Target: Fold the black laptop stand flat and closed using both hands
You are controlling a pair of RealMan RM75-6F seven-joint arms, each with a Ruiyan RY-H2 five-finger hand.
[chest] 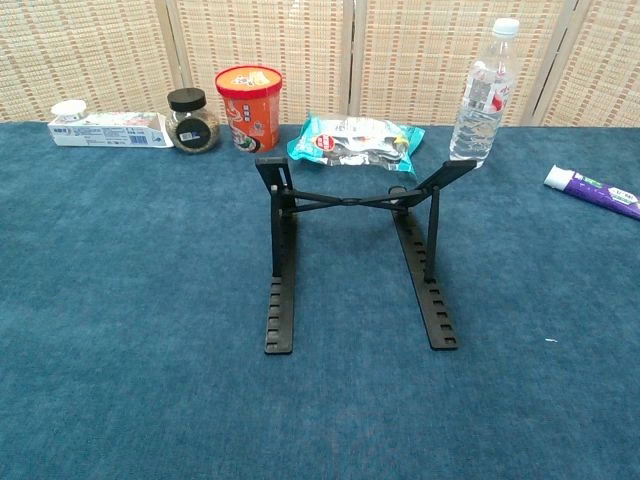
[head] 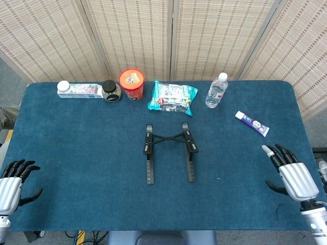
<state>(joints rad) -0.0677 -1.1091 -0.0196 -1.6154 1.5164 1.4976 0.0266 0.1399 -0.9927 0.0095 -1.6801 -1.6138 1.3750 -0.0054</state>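
At the near edge of the blue felt-covered desk (head: 76, 153), the left hand (head: 11, 188) hangs by the left corner and the right hand (head: 291, 173) hovers over the right side; both hold nothing, fingers (head: 273, 153) spread apart. The black hinged metal laptop stand (head: 168, 152) sits mid-desk, well apart from both hands, unfolded with its two notched rails flat and its crossed braces propped up. Further right lies a white-and-purple tube (head: 252, 123). Along the far edge stand a white carton (head: 79, 90), a dark-lidded glass jar (head: 111, 91), an orange round tub (head: 132, 84), a teal snack bag (head: 172, 97) and a clear plastic water bottle (head: 216, 91).
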